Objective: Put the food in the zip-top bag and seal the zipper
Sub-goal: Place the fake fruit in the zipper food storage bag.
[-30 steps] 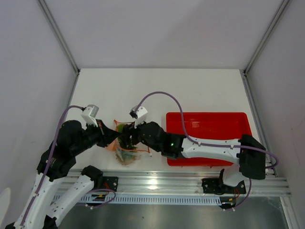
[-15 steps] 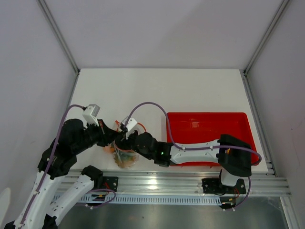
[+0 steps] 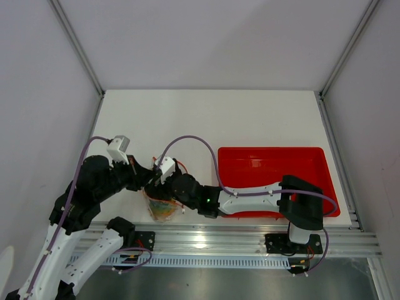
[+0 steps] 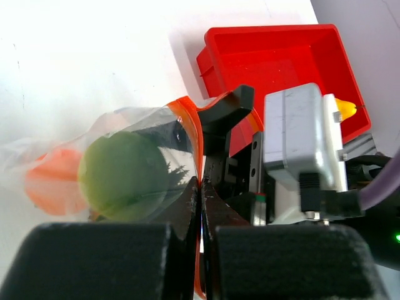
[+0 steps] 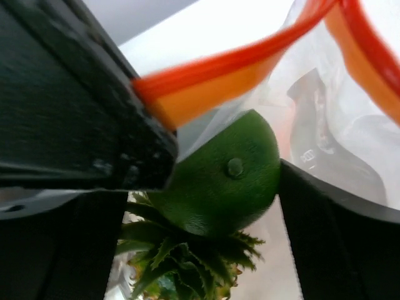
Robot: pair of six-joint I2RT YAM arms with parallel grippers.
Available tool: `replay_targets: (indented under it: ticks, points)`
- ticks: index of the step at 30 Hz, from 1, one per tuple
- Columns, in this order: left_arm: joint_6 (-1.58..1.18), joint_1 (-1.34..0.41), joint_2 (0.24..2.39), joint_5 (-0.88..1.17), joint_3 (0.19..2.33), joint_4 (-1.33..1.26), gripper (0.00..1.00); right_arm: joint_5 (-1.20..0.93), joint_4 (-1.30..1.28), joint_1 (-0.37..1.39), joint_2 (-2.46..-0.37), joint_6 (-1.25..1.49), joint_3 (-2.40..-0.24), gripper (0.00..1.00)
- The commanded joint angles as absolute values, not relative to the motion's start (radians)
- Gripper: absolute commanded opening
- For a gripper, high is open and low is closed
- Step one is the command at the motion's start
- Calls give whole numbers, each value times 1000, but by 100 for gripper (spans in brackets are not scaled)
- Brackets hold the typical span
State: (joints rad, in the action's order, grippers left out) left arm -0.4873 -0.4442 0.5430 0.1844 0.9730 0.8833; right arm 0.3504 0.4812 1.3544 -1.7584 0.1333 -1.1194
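Observation:
The clear zip-top bag (image 3: pixel 164 210) hangs near the table's front edge. My left gripper (image 4: pixel 201 184) is shut on its orange-red zipper (image 4: pixel 189 115), which holds the mouth up. My right gripper (image 5: pixel 203 187) reaches into the mouth of the bag, with the zipper strip (image 5: pixel 237 62) crossing above it. Its jaws stand wide, and the green round fruit (image 5: pixel 225 175) lies loose between them, against the right finger (image 5: pixel 337 237) and on the pineapple's leafy crown (image 5: pixel 187 256). Through the plastic I also see the green fruit (image 4: pixel 125 175) and an orange ball (image 4: pixel 53 184). From above, both grippers (image 3: pixel 145 179) (image 3: pixel 164 187) meet over the bag.
The red tray (image 3: pixel 275 150) sits to the right of the bag, and my right arm stretches across its front edge. In the left wrist view the red tray (image 4: pixel 281 56) lies behind the right wrist's camera housing (image 4: pixel 300 150).
My right gripper has moved left and lower into the bag's mouth, and its jaws have widened round the green fruit. The bag has shifted slightly towards the front edge. The left gripper keeps its hold.

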Motion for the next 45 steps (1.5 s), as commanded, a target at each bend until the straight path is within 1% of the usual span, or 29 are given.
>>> replay_targets:
  ticks: [1, 15, 17, 19, 22, 23, 25, 26, 27, 28, 29, 30, 31, 32, 33, 36, 41, 44, 45]
  points:
    - [-482, -451, 538, 216, 997, 850, 1, 382, 425, 1359, -1767, 136, -1155, 99]
    - [-479, -451, 531, 207, 985, 845, 1, 413, 241, 1356, -1615, 213, -1091, 100]
    - [-477, -451, 529, 206, 988, 847, 0, 410, 230, 1353, -1608, 233, -1078, 98]
    - [-477, -451, 529, 206, 988, 845, 1, 399, 204, 1339, -1615, 245, -1083, 93]
    - [-480, -451, 531, 213, 992, 842, 1, 388, 198, 1325, -1629, 258, -1085, 80]
    - [-480, -451, 529, 213, 992, 842, 0, 387, 198, 1319, -1631, 262, -1085, 71]
    - [-479, -451, 528, 209, 997, 848, 1, 387, 204, 1321, -1621, 258, -1080, 61]
    - [-479, -451, 526, 209, 999, 850, 1, 385, 207, 1318, -1618, 258, -1074, 52]
    - [-477, -451, 523, 209, 993, 853, 1, 379, 209, 1315, -1615, 258, -1072, 46]
    - [-477, -451, 523, 209, 999, 853, 0, 355, 204, 1304, -1612, 259, -1072, 38]
    - [-476, -451, 523, 209, 999, 854, 1, 345, 199, 1299, -1611, 264, -1069, 24]
    - [-476, -451, 522, 209, 1000, 856, 1, 338, 196, 1299, -1605, 271, -1068, 19]
    - [-474, -451, 522, 209, 1000, 857, 1, 327, 193, 1299, -1602, 273, -1060, 6]
    - [-472, -451, 522, 207, 1000, 857, 1, 325, 189, 1299, -1598, 278, -1060, 1]
    - [-474, -451, 520, 207, 1002, 857, 1, 325, 184, 1299, -1594, 285, -1054, 0]
    - [-472, -451, 517, 207, 993, 856, 1, 336, 157, 1305, -1583, 293, -1045, 0]
    - [-474, -451, 515, 209, 983, 851, 1, 367, 149, 1322, -1505, 302, -997, 0]
    - [-472, -451, 515, 212, 982, 856, 1, 423, 89, 1338, -1424, 307, -991, 0]
    - [-468, -451, 514, 209, 983, 857, 0, 489, 83, 1373, -1395, 292, -986, 0]
